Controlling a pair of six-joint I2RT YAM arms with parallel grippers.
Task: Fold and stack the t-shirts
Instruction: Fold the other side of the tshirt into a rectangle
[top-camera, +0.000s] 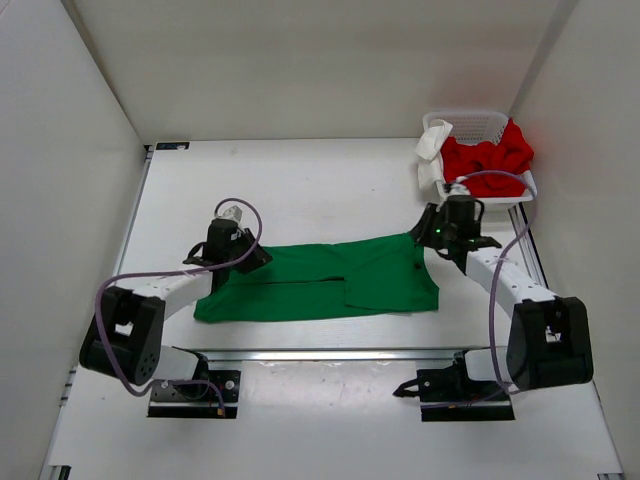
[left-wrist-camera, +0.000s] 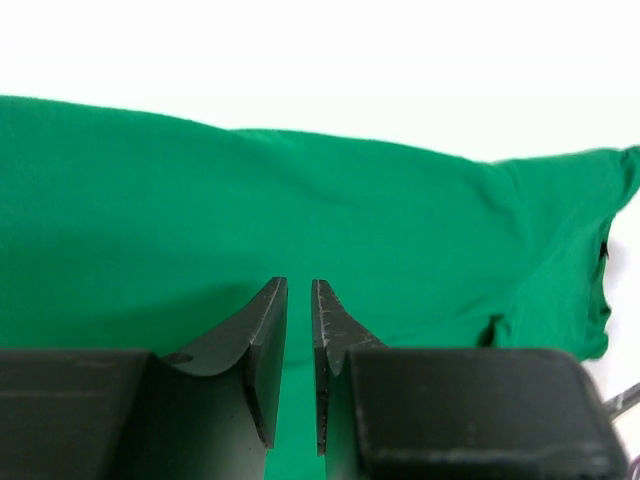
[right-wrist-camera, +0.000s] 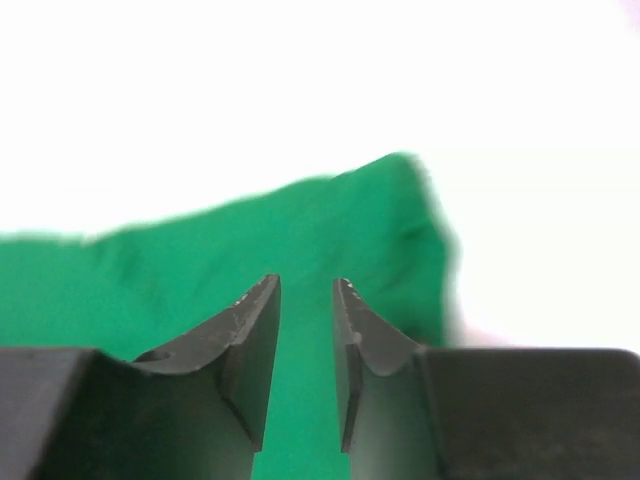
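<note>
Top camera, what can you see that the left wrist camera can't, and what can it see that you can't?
Only the top camera shows the white plastic mesh basket in the far right corner. The red cloth t-shirt is piled in it and the white cloth t-shirt hangs over its rim. Only the left wrist camera shows, close up, the narrow slit between the left pincer's two black fingers. Both show the bright green cloth t-shirt lying folded.
</note>
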